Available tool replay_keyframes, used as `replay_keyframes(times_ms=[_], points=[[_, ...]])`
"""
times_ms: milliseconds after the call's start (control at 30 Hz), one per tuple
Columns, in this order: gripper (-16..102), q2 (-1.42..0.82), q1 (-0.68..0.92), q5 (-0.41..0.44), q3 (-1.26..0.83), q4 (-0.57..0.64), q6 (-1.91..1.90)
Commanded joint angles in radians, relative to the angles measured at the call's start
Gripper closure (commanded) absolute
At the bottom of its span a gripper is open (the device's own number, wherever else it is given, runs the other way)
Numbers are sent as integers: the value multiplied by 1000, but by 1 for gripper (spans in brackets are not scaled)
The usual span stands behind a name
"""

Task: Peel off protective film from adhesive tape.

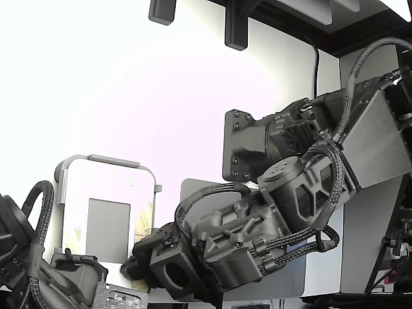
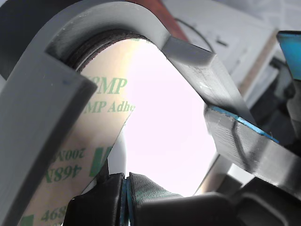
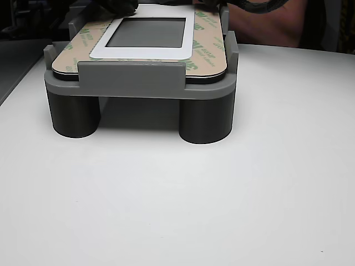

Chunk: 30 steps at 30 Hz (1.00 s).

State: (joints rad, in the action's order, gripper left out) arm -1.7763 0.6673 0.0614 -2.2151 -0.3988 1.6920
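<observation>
My fingers (image 2: 124, 195) are pressed together with no gap between the two dark pads, right at the lower edge of the protective film (image 2: 89, 141). A thin edge seems to run down between the pads, but I cannot tell for sure whether the film itself is pinched there. The film is pale yellow with green lettering and curves away from my pads up toward the rounded corner of the grey fixture (image 2: 42, 108). It lies along the rim of the white panel (image 3: 166, 52), which sits on top of that fixture.

In the other view the fixture stands on dark round legs on the white worktop (image 3: 183, 205), and raised grey lips hem the panel at its edges and corners. The worktop in front of the fixture is wide and bare. In the exterior view my arm (image 1: 302, 187) reaches in from the exterior view's right, low over the fixture's near side.
</observation>
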Motion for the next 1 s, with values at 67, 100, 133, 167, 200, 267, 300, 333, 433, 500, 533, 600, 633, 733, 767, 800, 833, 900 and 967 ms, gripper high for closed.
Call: replay_keyframes(times_ms=[67, 100, 133, 167, 200, 267, 300, 333, 433, 500, 533, 600, 633, 733, 767, 800, 833, 900, 967], points=[[95, -8, 6, -12, 37, 3, -2], [95, -8, 8, -12, 37, 3, -3], [95, -6, 9, -12, 37, 3, -6], [95, -6, 11, -12, 38, 5, -8], [95, -5, 14, -11, 40, 3, -9], [95, -3, 18, -8, 46, -3, -11], [95, -2, 20, -8, 49, -6, -14], [95, 0, 21, -8, 54, -11, -15], [95, 3, 23, -8, 61, -17, -17], [95, 5, 25, -8, 61, -17, -17], [95, 5, 25, -8, 63, -17, -18], [95, 6, 28, -8, 64, -17, -20], [95, 8, 28, -8, 66, -17, -21], [95, 15, 32, -8, 77, -20, -21], [95, 18, 34, -8, 78, -20, -21], [95, 21, 34, -9, 80, -18, -21], [95, 23, 34, -9, 81, -18, -21], [95, 28, 35, -11, 89, -18, -20], [95, 32, 35, -12, 91, -18, -20]])
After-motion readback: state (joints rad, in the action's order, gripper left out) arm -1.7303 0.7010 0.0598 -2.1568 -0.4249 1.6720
